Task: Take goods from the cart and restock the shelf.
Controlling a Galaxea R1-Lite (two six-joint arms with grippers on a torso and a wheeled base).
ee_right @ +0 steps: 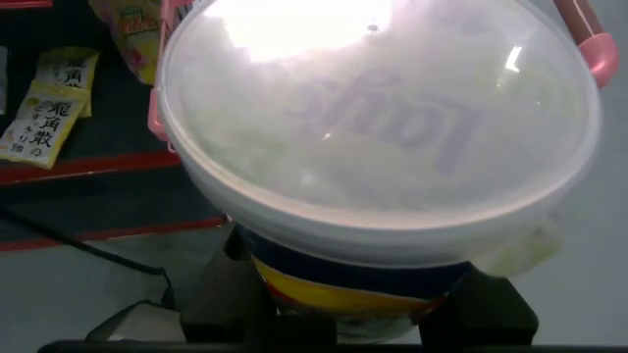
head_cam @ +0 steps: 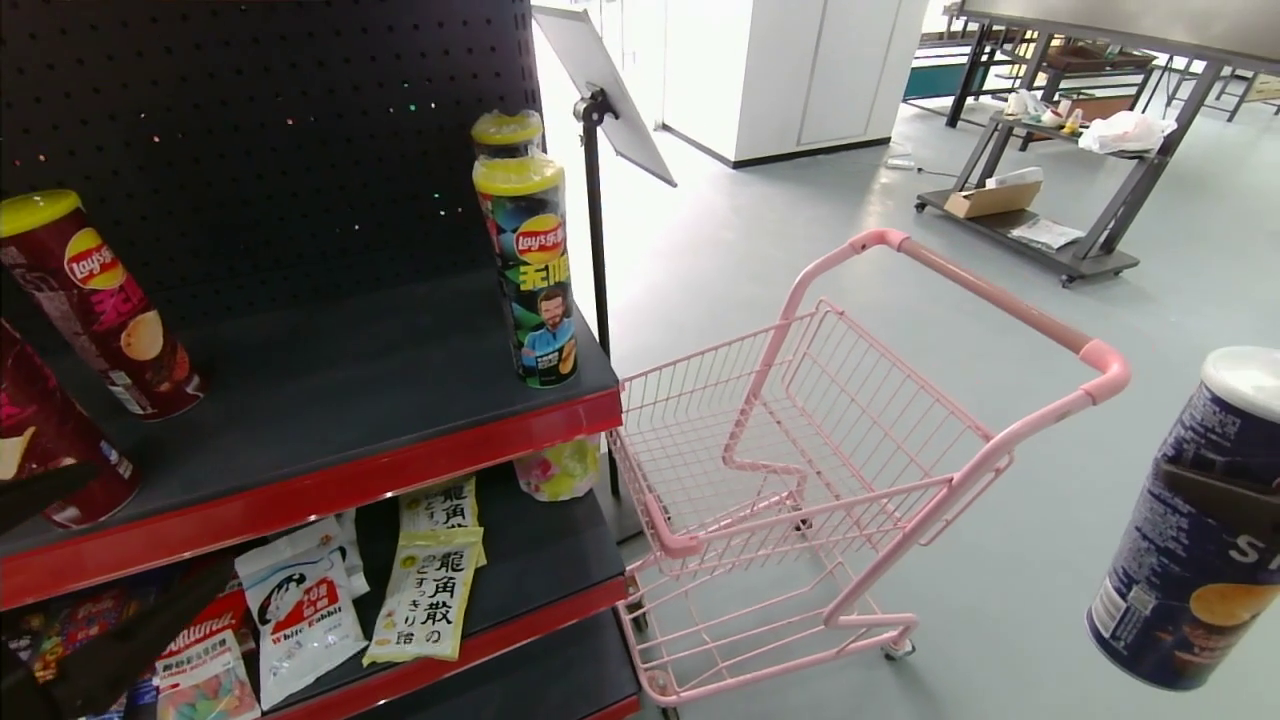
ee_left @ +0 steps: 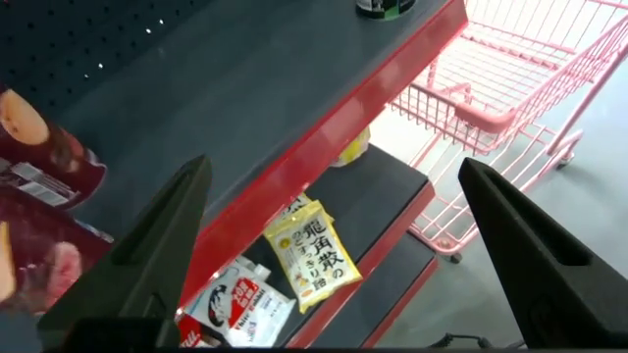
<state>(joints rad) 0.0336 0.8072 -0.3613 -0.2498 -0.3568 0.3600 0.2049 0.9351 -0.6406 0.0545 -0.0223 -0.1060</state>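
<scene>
Five chip cans in all: two dark red cans [head_cam: 100,310] and two yellow-lidded cans [head_cam: 535,280] stand on the upper shelf [head_cam: 350,370]. One navy can [head_cam: 1190,520], tilted, with a pale plastic lid and a yellow band, is clamped in my right pincer [ee_right: 358,309], in the air beside the pink cart [head_cam: 830,440], on its handle side. My left pincer [ee_left: 334,167] hangs with fingers wide apart by the shelf's red front edge

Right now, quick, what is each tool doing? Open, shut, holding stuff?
Left tool: open, holding nothing.
Right tool: closed on the blue chip can.
</scene>
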